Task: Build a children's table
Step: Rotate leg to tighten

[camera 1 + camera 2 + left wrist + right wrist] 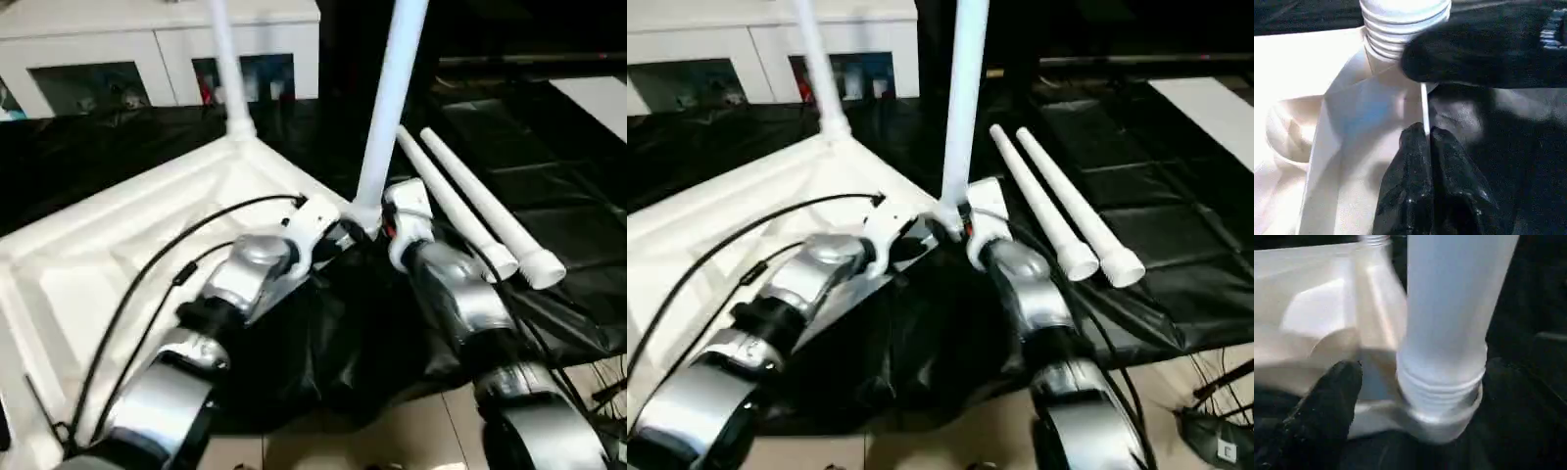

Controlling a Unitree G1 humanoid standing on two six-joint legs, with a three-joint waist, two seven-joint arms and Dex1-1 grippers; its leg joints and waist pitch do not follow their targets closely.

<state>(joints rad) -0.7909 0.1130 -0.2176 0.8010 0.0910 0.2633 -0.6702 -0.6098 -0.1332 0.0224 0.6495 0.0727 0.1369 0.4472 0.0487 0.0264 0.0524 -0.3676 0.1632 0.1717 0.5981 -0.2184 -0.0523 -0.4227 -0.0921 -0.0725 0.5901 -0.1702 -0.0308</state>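
Left gripper (1426, 147) clamped on tabletop rim (1423, 105), right gripper (1415, 396) spread wide around upright leg (1449, 318) at corner socket (1442, 423), two loose legs (480, 211) lying beside.

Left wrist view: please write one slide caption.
Left gripper pinches the tabletop rim beside a threaded leg.

White glass-door cabinet (147, 59) at the back, black-covered work table (549, 235) (crumpled cloth), tiled floor (392, 441) below
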